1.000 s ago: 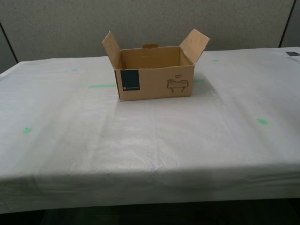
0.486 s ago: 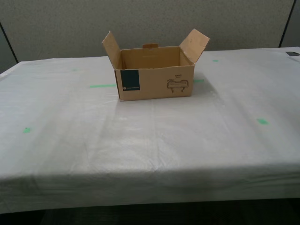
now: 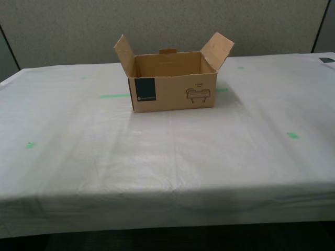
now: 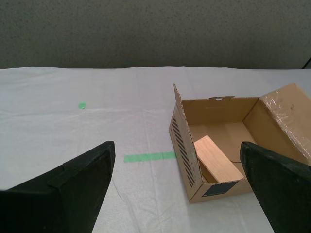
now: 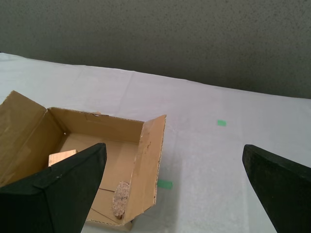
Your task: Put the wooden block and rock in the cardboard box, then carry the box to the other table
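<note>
The cardboard box (image 3: 171, 83) stands on the other table (image 3: 167, 151), the one under wrinkled white cloth, with its flaps up and its dark label facing the camera. The wooden block (image 4: 217, 159) lies tilted inside the box (image 4: 228, 145), seen in the second wrist view. In the first wrist view a corner of the block (image 5: 61, 157) and the rock (image 5: 120, 195) show on the floor of the box (image 5: 92, 155). My first gripper (image 5: 175, 194) and my second gripper (image 4: 177, 194) are both open, apart from the box, holding nothing. No arm shows in the exterior view.
Green tape marks dot the cloth (image 3: 114, 95) (image 3: 293, 135) (image 3: 30, 145). A grey partition wall (image 3: 167, 26) stands behind the table. The table's front edge (image 3: 167, 209) is near the camera. A small dark object (image 3: 326, 59) lies at the exterior view's far right.
</note>
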`<state>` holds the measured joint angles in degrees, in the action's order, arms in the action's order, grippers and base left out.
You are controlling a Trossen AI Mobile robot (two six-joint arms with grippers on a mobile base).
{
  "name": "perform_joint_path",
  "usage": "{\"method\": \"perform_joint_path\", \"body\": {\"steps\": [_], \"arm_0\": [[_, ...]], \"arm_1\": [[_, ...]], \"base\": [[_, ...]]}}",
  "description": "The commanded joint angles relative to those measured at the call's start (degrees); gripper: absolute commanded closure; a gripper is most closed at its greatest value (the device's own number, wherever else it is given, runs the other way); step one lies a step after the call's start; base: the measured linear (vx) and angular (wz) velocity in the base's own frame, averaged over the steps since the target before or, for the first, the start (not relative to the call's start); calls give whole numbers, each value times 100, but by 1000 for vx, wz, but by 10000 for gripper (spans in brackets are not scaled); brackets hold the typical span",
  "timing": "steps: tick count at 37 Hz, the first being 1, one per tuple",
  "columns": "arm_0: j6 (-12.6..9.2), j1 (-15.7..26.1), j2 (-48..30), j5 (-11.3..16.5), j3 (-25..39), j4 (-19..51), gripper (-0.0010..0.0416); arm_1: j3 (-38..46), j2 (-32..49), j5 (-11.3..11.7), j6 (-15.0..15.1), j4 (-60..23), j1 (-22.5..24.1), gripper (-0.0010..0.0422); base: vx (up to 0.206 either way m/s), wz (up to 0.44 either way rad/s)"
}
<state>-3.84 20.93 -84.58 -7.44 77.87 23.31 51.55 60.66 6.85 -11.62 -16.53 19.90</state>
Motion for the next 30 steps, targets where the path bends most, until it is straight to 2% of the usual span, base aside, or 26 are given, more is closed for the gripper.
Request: {"method": "perform_joint_path", "body": {"steps": [1,30], "arm_0": [[-7,7,0,-35,7,-11,16],[-7,7,0,-35,7,-13,16]], "arm_1": [[7,0,17,17,17,2,62],[7,0,17,17,15,2,62]], "base": [[0,0],[0,0]]}}
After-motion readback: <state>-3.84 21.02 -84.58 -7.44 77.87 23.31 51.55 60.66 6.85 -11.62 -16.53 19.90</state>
